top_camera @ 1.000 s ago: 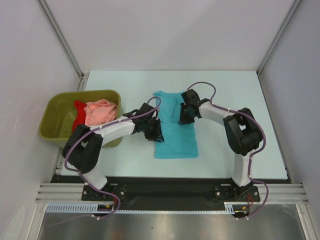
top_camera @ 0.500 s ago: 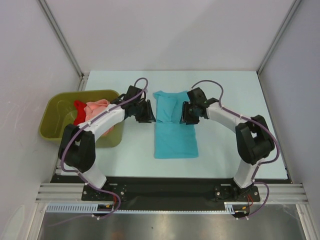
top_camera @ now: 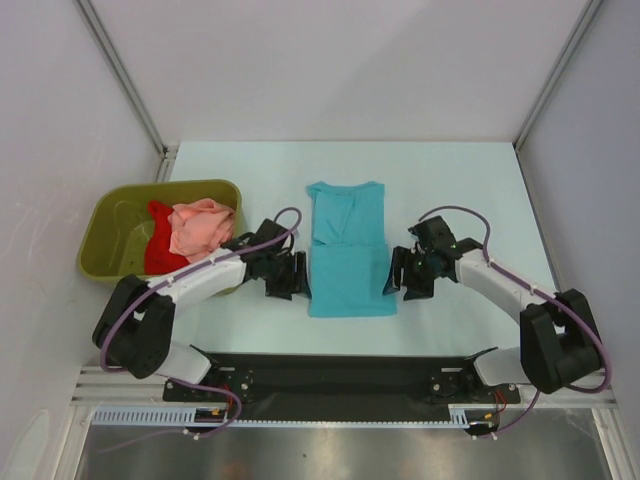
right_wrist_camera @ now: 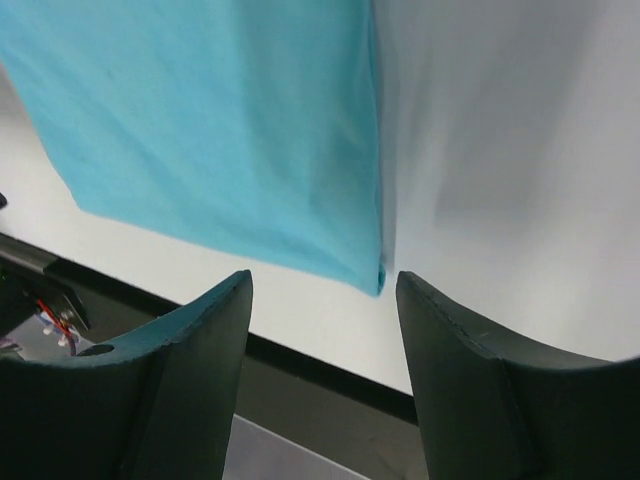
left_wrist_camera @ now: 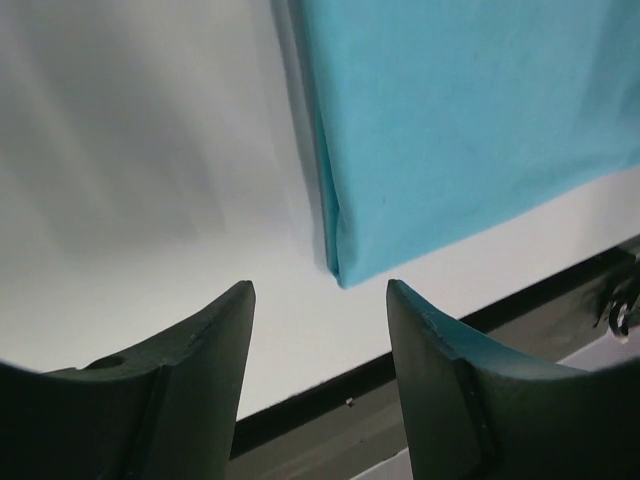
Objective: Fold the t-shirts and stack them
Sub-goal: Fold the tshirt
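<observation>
The turquoise-blue t-shirt (top_camera: 347,250) lies flat on the table as a long folded strip, collar end far. My left gripper (top_camera: 297,277) is open and empty beside its near left edge; the shirt's near left corner (left_wrist_camera: 345,270) lies just ahead of the jaws. My right gripper (top_camera: 394,273) is open and empty beside the near right edge; the near right corner (right_wrist_camera: 375,280) lies ahead of the jaws. The salmon-pink t-shirt (top_camera: 198,224) and the red t-shirt (top_camera: 158,245) lie crumpled in the olive-green tub (top_camera: 120,212).
The tub stands at the table's left edge, next to my left arm. The black front rail (top_camera: 330,360) runs along the near table edge, close below the shirt's hem. White walls enclose the table on three sides.
Both grippers have moved from the shirt's upper part toward me, down along its two sides, to the near corners. The shirt now lies as a straight narrow strip.
</observation>
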You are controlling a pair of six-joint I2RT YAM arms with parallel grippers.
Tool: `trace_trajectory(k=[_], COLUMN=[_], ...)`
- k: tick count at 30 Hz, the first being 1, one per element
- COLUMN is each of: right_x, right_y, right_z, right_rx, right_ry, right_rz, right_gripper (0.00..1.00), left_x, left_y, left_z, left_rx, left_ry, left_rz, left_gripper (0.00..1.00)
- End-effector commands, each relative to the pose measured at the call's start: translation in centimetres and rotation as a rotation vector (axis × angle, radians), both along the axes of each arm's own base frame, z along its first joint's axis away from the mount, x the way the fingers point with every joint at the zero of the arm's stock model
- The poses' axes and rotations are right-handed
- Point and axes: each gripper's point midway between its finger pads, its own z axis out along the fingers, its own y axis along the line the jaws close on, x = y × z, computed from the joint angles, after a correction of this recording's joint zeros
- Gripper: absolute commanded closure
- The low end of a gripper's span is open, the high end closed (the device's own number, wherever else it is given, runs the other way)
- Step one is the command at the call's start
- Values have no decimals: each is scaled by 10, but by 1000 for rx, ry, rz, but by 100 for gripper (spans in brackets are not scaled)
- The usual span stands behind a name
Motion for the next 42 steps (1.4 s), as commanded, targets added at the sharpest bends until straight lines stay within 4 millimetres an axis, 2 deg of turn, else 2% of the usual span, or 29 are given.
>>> trace_trajectory(k=[1, 2, 5, 9, 13, 19, 24, 28, 33, 38, 42], right_x=[-21, -31, -39, -54, -58, -48, -46, -44, -40, -37, -36], right_y=[4, 2, 4, 0, -5, -7, -5, -5, -2, -1, -1], right_z=[10, 2, 3, -10, -24, -28, -34, -39, -45, -47, -50], right_rx=[83, 82, 133, 150, 158, 219, 239, 244, 249, 263, 259], right_ry=[12, 38, 35, 72, 98, 102, 114, 120, 132, 142, 141], right_rz=[0, -5, -28, -39, -65, -132, -153, -162, -166, -171, -171], right_gripper=[35, 35, 35, 37, 43, 46, 45, 46, 49, 55, 57], left_x=[-28, -31, -50, -69, -73, -59, -58, -63, -57, -55, -56], left_y=[-5, -9, -11, -7, -15, -20, -21, -20, -25, -20, -16], left_z=[-2, -3, -10, -21, -26, -24, -36, -49, -54, -58, -62], left_rx=[-50, -86, -135, -153, -214, -223, -211, -191, -209, -172, -145], left_ry=[34, 41, 95, 147, 190, 164, 220, 286, 297, 297, 300], left_rz=[10, 8, 14, 23, 69, 119, 189, 252, 281, 301, 317], left_gripper=[38, 38, 37, 36, 36, 35, 35, 39, 44, 49, 50])
